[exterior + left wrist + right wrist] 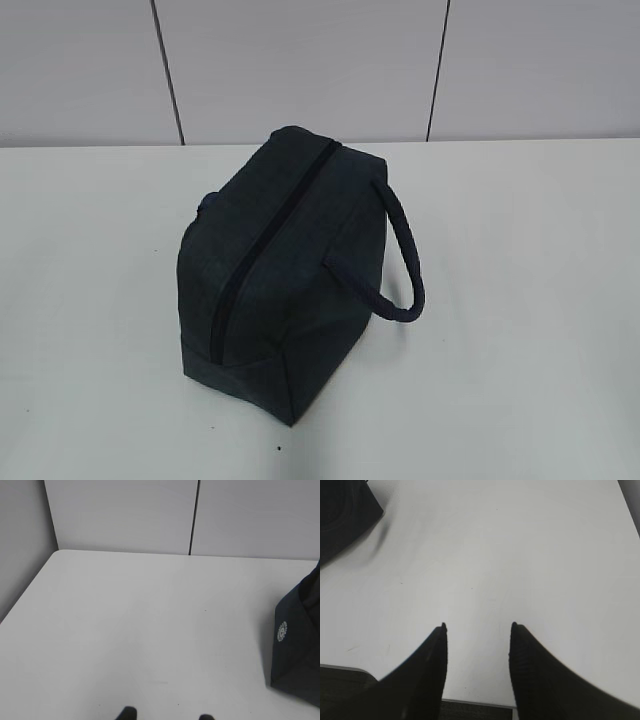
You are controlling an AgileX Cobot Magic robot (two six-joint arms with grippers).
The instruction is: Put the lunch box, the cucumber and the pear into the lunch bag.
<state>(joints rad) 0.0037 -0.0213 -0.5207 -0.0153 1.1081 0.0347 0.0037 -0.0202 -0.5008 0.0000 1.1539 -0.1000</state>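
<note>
- The lunch bag point(285, 270) stood alone near the middle of the white worktop point(520, 300), a boxy dark navy fabric thing with its long axis running from the near-left corner toward the far right.
- Its black zipper point(268, 245) ran along that same axis across the top and looked drawn closed from end to end; no foil lining showed.
- 1 padded loop handle point(405, 262) drooped out over the right side, soft and rope-like; only a hint of another handle showed at the far-left edge.
- The lunch box, the cucumber and the pear were nowhere on the worktop in any of the 3 views, so I took them to be inside the bag already, though that was my guess.
- The left tool point(167, 715) hung well above bare worktop with just its 2 dark tips showing at the bottom of its view, set apart with nothing between them; the bag lay to its right, 1 end panel with a small pale round logo point(282, 631) facing it.
- The right tool point(477, 645) had its 2 black tapering fingers point(432, 670) spread, with only smooth white worktop between them; the bag sat off to its far left.
- Neither tool was touching the bag; I couldn't say which arm was nearer to it.
</note>
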